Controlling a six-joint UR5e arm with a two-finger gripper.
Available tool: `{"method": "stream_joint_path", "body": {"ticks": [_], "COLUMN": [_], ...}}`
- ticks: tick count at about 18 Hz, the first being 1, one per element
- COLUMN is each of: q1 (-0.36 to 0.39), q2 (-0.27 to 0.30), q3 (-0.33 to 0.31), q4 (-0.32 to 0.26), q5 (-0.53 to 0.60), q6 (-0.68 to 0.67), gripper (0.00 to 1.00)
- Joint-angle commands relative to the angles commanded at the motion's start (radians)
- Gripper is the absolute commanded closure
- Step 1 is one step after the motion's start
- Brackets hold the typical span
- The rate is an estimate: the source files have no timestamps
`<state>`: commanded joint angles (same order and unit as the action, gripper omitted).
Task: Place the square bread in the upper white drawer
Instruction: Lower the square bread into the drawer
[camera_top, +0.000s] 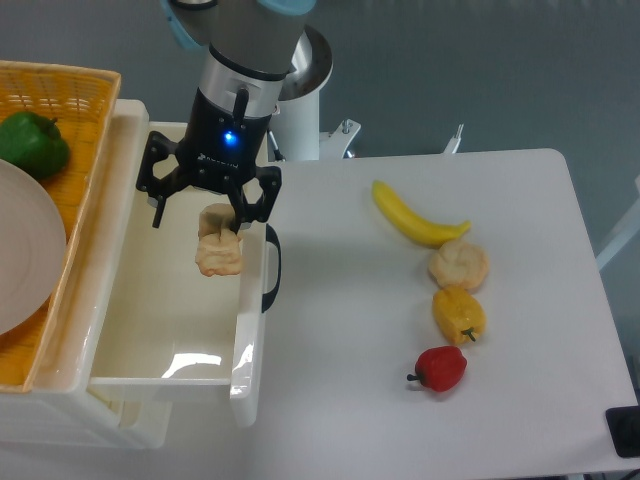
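Fingers (200, 207) spread wide; bread (219, 254) hangs from the right one over the drawer (150, 340), close to its right wall.

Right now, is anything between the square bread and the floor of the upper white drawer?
Nothing visible. The square bread hangs from the open gripper's right finger, over the upper white drawer, near its right wall. The drawer floor shows bare.
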<state>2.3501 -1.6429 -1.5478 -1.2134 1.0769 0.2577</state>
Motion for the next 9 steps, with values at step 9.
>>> {"method": "stream_joint_path", "body": {"ticks": [9], "q1": [-0.037], "q2": [-0.044], "q3": [-0.002], "q4": [0.005], "q5": [-0.005], "q6": [-0.003], "gripper": [0.07]}}
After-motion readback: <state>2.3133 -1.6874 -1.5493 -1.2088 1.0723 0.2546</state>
